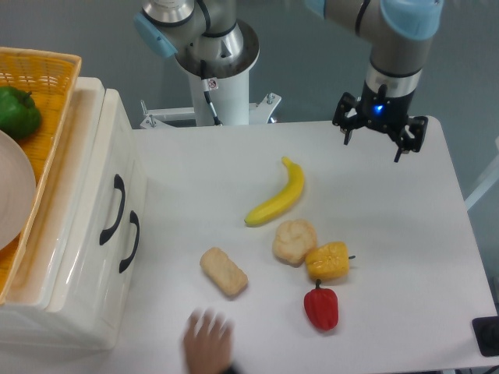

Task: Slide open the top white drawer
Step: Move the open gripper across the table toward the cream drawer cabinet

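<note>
Camera view, looking down on the white worktop (pixel 195 171): the end effector (pixel 380 132) hangs near the far right part of the surface, its black fingers (pixel 348 125) spread wide with nothing between them, a blue light glowing on the wrist above. Bare worktop lies directly below it and out to the right edge, which runs close by on that side.

Well apart from the end effector, at the opposite, left side, stands the cream-white cabinet (pixel 70 257). Its top white drawer (pixel 97 187) sits flush with the cabinet front, closed, its curved black handle (pixel 112 210) facing the worktop. The lower drawer handle (pixel 130 241) lies just beside it, nearer the worktop. A wicker basket (pixel 54 86) rests on the cabinet top, holding a green pepper (pixel 17 111) and a pale plate (pixel 12 199).

Between the end effector and the cabinet, toward the near side, a yellow banana (pixel 277 199) lies diagonally. Nearer the camera sit a pale cauliflower-like piece (pixel 294 241) touching a yellow bell pepper (pixel 327 259), a red pepper (pixel 320 307) just in front of those, and a tan bread-like block (pixel 224 271) to their left. A blurred human hand (pixel 208 338) rests at the near edge. A broad strip of worktop runs open between the cabinet front and these items.
</note>
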Available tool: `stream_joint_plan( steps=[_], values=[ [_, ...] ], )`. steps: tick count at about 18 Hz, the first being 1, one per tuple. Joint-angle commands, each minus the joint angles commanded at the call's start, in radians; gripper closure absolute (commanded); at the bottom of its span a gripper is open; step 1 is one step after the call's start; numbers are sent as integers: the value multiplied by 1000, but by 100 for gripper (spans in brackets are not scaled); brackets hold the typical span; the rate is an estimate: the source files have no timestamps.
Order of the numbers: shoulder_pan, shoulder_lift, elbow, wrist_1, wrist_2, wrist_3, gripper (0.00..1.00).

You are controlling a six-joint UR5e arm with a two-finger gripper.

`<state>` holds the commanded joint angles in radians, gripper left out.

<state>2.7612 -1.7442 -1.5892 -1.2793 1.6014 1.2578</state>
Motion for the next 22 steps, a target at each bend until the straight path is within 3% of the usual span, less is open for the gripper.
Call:
stream_joint_plan(
  steps=[7, 16, 22],
  values=[
    [-20, 6, -3, -5, -6, -47, 0],
    [-32, 21, -57, 5, -54, -136, 0],
    [-112, 26, -61, -5, -49, -248, 0]
  ],
)
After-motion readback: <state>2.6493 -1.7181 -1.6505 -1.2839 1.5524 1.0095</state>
